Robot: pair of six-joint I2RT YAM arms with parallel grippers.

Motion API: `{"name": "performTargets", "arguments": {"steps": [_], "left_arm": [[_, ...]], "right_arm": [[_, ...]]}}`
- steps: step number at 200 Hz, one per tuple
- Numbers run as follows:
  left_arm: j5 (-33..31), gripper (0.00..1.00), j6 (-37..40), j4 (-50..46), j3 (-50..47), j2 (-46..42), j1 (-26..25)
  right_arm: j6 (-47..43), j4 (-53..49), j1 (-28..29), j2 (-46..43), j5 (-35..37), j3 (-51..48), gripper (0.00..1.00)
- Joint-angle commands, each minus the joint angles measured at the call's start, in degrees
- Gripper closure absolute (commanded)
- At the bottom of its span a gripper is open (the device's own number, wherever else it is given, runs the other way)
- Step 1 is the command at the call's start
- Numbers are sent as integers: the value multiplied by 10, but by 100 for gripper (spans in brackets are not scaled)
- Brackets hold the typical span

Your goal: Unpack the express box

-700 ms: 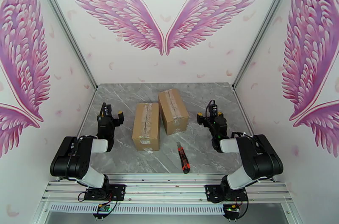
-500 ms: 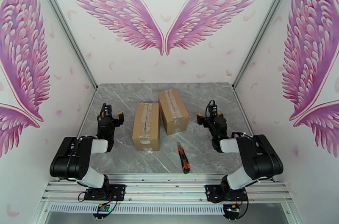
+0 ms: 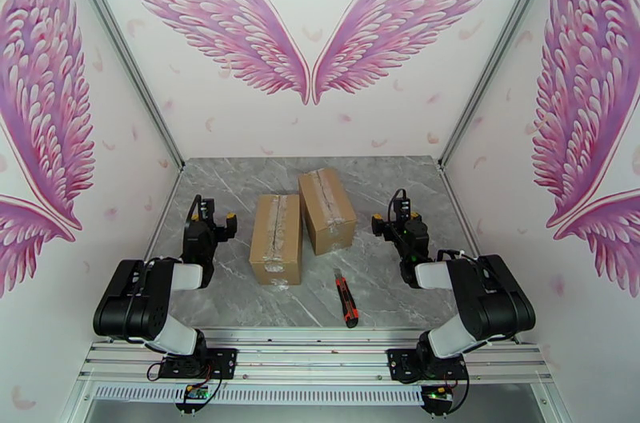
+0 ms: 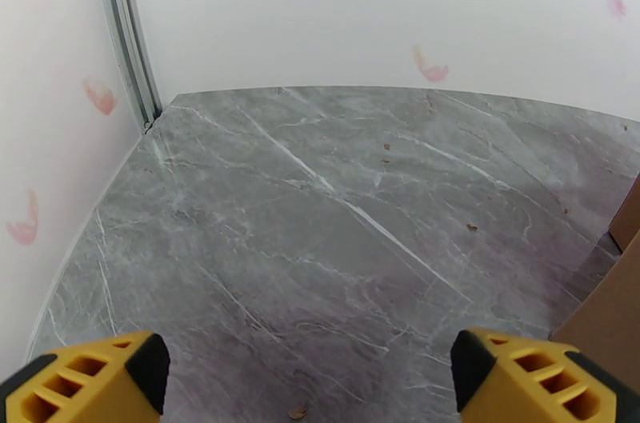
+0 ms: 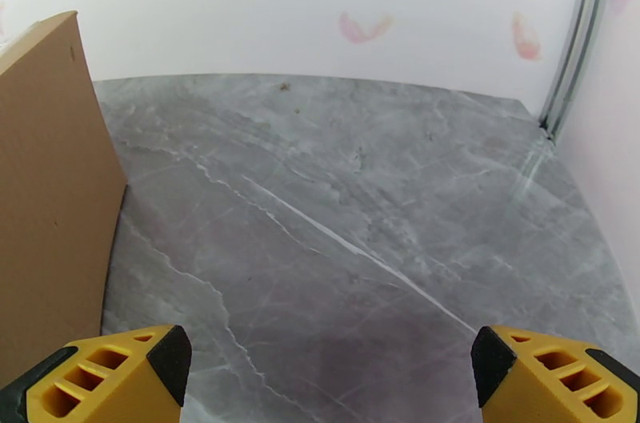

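Top external: left end effector nearer front box vs. before; both wide open, empty.

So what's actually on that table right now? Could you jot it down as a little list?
table: grey marble top
near box: brown cardboard, taped shut
far box: also taped, right of it and further back
knife: red and black, lying in front of the boxes
left jaws: open, empty, left of the boxes
right jaws: open, empty, right of the boxes
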Motion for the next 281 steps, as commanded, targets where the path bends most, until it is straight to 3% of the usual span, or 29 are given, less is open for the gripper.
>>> {"name": "performTargets", "arguments": {"steps": [1, 30, 45, 68, 98, 123, 145, 180, 219, 281], "left_arm": [[8, 1, 5, -13, -3, -14, 4], [22, 1, -1, -12, -4, -15, 11], [44, 1, -4, -27, 0, -30, 21], [41, 1, -14, -180, 49, -115, 29], [41, 1, -71, -379, 115, -231, 32], [85, 1, -138, -543, 197, -264, 28], [125, 1, -177, -594, 234, -270, 22], [177, 1, -211, -616, 293, -226, 18], [224, 1, -193, -667, 368, -175, -4], [239, 1, -169, -670, 391, -167, -18]], "right_arm": [[11, -8, -3, -11, -9, -9, 1], [9, 5, -1, -14, -7, -16, 1], [8, -6, 3, -58, 6, -27, 1], [29, -199, 3, -182, 47, 26, 1], [107, -466, 5, -280, -10, 107, 4], [161, -653, 26, -336, -54, 145, 12], [197, -766, 76, -378, -60, 156, 19], [228, -836, 178, -408, -36, 151, 30], [260, -903, 254, -367, 0, 171, 36], [381, -871, 371, -247, 17, 166, 39]]}}
